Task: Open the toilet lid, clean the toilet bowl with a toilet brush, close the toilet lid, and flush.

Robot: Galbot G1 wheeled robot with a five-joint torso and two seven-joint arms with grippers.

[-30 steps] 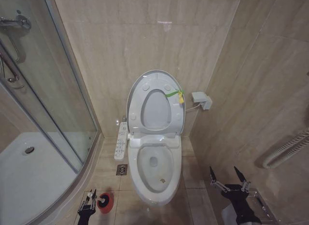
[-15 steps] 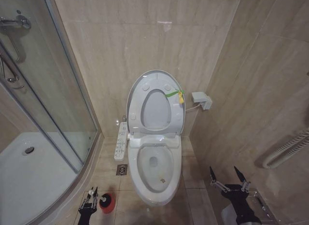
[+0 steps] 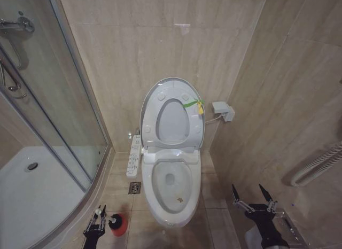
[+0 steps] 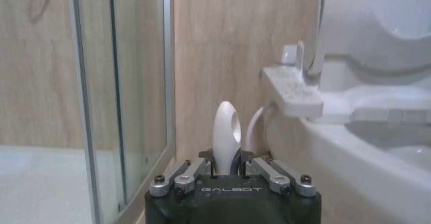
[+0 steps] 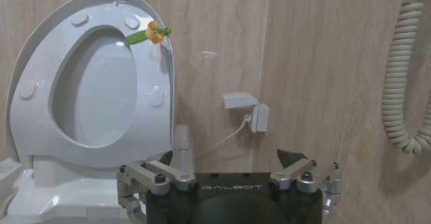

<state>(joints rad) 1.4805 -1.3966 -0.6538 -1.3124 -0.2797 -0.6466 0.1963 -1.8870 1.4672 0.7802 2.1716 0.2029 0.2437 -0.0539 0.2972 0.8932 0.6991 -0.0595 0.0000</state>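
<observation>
Now left end effector clenched on toilet brush handle: lift straight from red holder; right end effector released, idle.

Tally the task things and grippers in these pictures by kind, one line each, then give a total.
Toilet lid, raised: 1
Toilet bowl: 1
Toilet brush, handle in the left gripper: 1
Red holder: 1
Grippers: 2, the left gripper by the holder and the right gripper open beside the bowl
Total: 6
</observation>
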